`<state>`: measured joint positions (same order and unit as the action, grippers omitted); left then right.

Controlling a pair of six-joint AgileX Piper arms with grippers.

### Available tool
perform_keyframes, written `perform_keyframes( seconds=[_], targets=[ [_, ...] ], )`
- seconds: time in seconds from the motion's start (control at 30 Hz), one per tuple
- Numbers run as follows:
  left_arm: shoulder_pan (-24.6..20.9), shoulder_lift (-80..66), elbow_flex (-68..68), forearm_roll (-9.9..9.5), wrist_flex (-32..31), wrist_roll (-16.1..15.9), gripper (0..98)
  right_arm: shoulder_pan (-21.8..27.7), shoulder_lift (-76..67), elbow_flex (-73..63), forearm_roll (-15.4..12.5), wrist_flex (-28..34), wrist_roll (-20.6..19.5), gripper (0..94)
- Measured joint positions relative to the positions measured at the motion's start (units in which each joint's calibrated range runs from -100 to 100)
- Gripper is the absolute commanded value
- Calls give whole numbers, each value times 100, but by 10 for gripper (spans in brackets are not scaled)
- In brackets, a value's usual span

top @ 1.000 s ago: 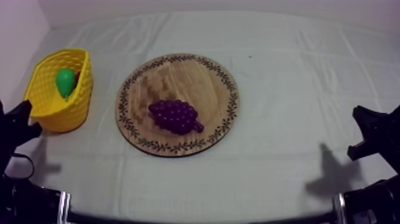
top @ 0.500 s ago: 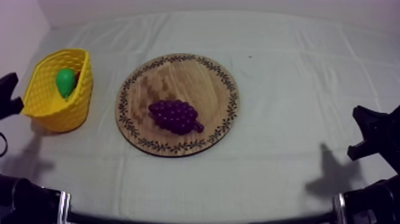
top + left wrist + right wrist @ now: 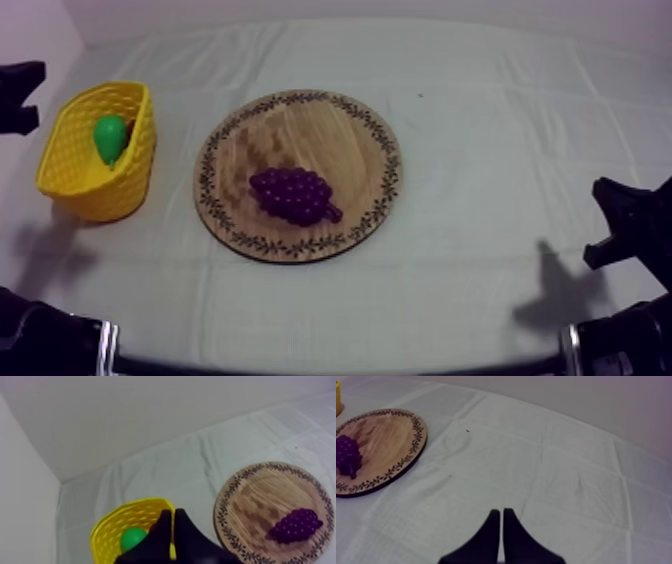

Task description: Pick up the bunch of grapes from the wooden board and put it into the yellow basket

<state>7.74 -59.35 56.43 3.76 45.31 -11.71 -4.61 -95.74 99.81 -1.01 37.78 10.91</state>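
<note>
Lying on the round wooden board with a patterned rim [image 3: 300,125], the purple bunch of toy grapes [image 3: 293,194] sits a bit toward the near side of it, with its thin end pointing right; nothing touches the grapes. The board is near the middle of the table, on the grey-white cloth [image 3: 480,120]; the yellow basket [image 3: 80,180] stands just beside the board, on its left, and a green toy pear [image 3: 109,137] lies inside it.

The left gripper [image 3: 24,92] is up at the far left edge, near the basket; seen from its own arm, the left gripper [image 3: 172,512] hangs over the basket [image 3: 115,526] by the pear [image 3: 133,538], with its two black fingers pressed together and holding nothing; the board [image 3: 260,491] and the grapes [image 3: 295,525] are off to one side of it.

The right gripper [image 3: 618,222] sits low at the right edge, well apart from the board; from its own arm, the right gripper [image 3: 500,511] has its fingers squeezed together on nothing, over bare cloth; the board [image 3: 386,431] and the grapes [image 3: 347,453] lie far from it.
</note>
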Motion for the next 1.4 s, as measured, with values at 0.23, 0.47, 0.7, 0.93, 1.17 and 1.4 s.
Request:
perform_keyframes(
  seconds=[0.23, 0.47, 0.7, 0.93, 1.17, 1.4],
  targets=[
    [448, 972, -982, -153, 639, 33, 0, 0, 0, 0, 0, 0, 0, 4],
    [840, 1882, -1933, -283, 972, -206, 0, 0, 0, 0, 0, 0, 0, 4],
    [1244, 2821, -2926, -516, 1446, -74, 0, 0, 0, 0, 0, 0, 0, 4],
    [1736, 3620, -3735, -858, 1863, 146, 0, 0, 0, 0, 0, 0, 0, 4],
    [2239, 4241, -4165, -925, 2208, 255, 0, 0, 0, 0, 0, 0, 0, 4],
    [2700, 4754, -4135, -996, 2318, 135, 0, 0, 0, 0, 0, 0, 0, 4]
  ],
)
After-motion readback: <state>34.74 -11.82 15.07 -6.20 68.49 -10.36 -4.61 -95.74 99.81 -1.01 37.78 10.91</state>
